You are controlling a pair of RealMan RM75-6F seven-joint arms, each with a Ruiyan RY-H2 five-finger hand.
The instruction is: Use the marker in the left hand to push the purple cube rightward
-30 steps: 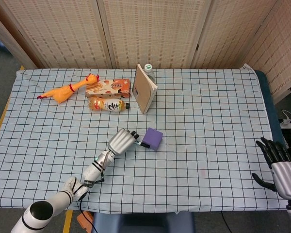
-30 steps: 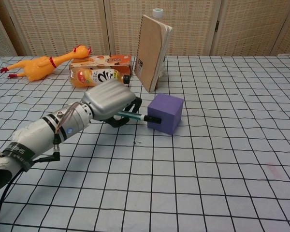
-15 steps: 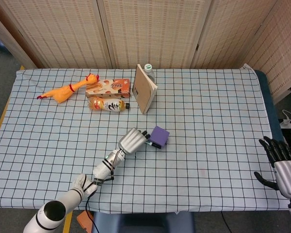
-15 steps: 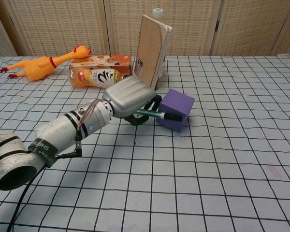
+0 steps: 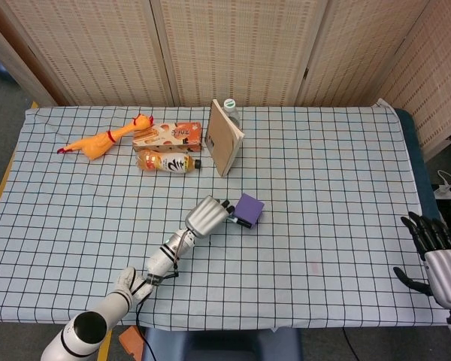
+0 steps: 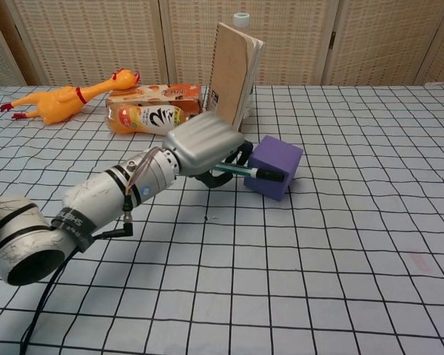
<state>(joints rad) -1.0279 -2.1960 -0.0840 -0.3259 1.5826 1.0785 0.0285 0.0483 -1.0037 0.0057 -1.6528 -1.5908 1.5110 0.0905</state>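
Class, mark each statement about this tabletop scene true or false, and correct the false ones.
1. The left hand holds a marker against the purple cube. True.
2. The rubber chicken lies right of the cube. False: it lies far to the left.
3. The right hand grips the cube. False: it holds nothing, at the table's right edge.
4. A notebook stands upright behind the cube. True.

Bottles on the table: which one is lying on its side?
The orange drink bottle in front of the snack box lies flat; the white-capped bottle behind the notebook stands upright.
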